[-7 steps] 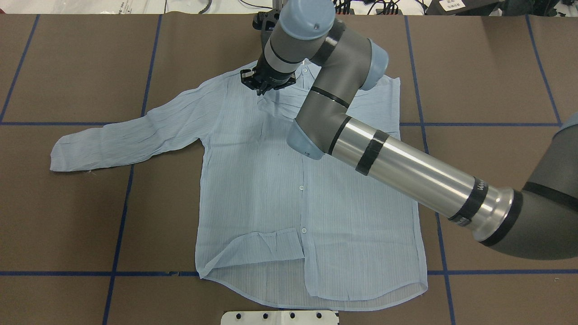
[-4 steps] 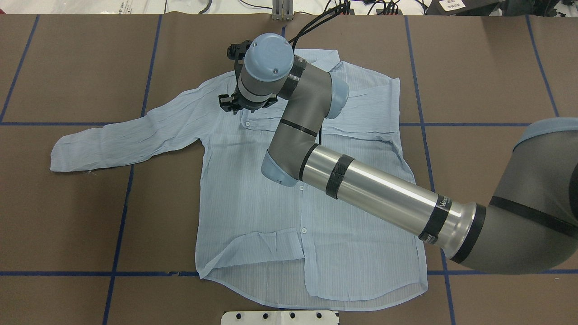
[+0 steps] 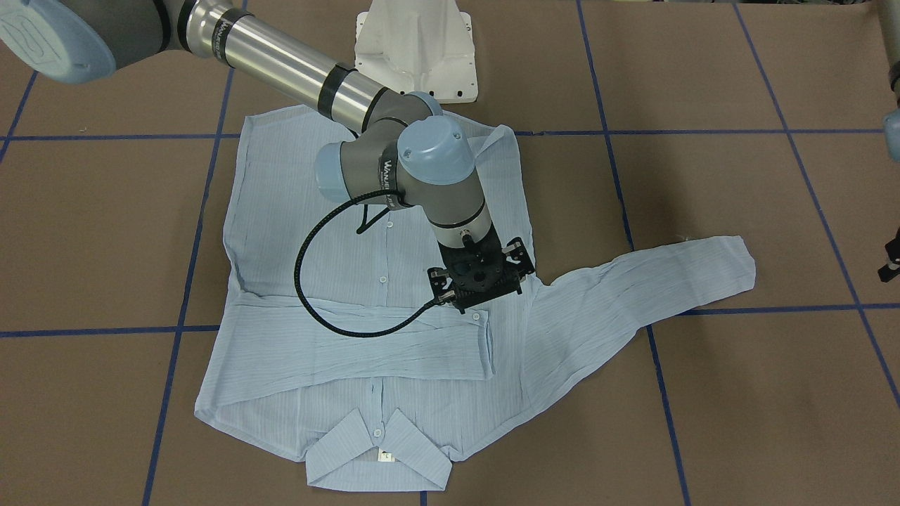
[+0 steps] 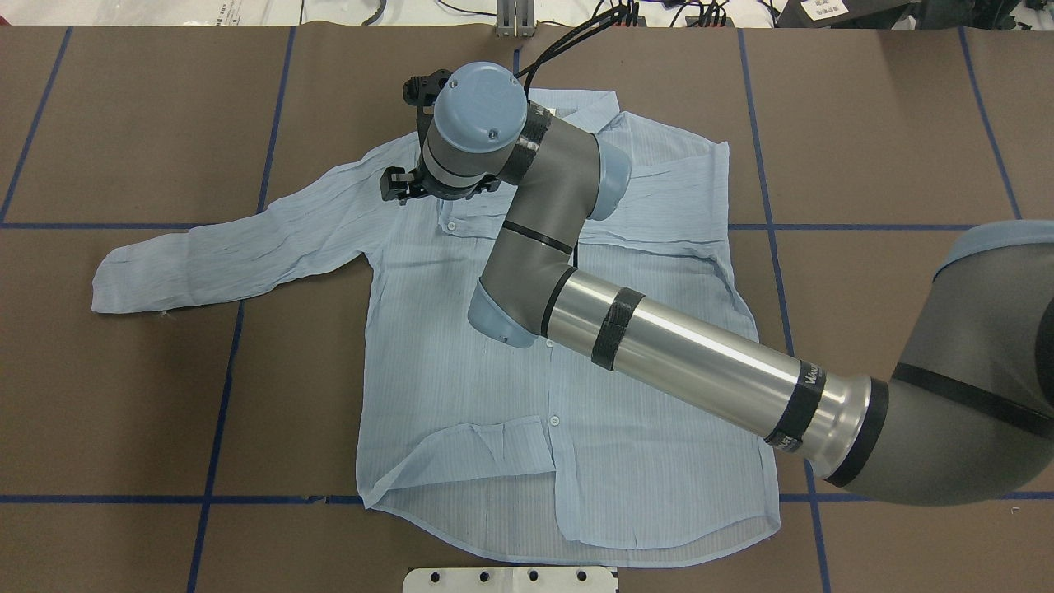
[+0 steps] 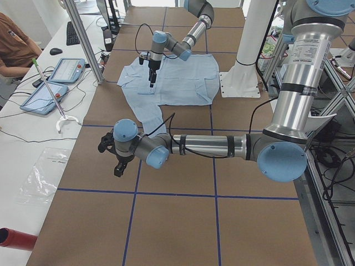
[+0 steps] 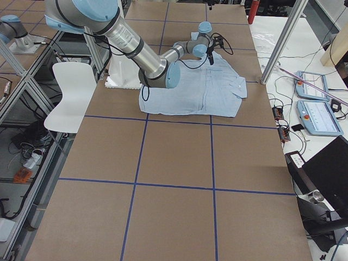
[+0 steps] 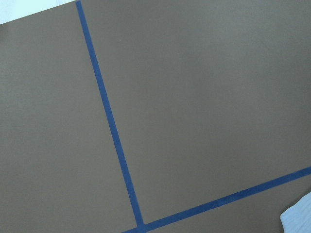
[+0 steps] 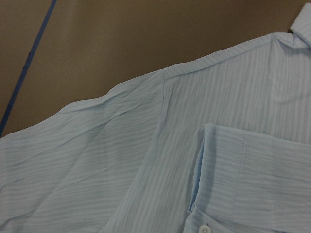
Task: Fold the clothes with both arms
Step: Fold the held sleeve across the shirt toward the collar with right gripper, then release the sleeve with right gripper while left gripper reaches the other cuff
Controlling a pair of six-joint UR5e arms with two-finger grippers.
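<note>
Lying flat and front-up on the bench [image 4: 889, 123], the shirt [image 4: 461, 346] is spread for folding in turn: the folded sleeve [image 3: 351, 344] is crossed over the chest, the outstretched sleeve [image 4: 230, 247] laid out sideways. The right hand [image 3: 481, 279] is held above the shoulder beside the crossed cuff [image 3: 472, 337], probably for that second sleeve; it is spread open. The left hand [image 5: 117, 168] is parked well aside over bare bench, equally open.

A thin, light blue striped button-up shirt [image 4: 461, 354] lies flat, front up, one sleeve folded across the chest, the other outstretched. The grey right arm [image 4: 683, 354] reaches over it; the left arm [image 5: 205, 145] hangs well apart.
</note>
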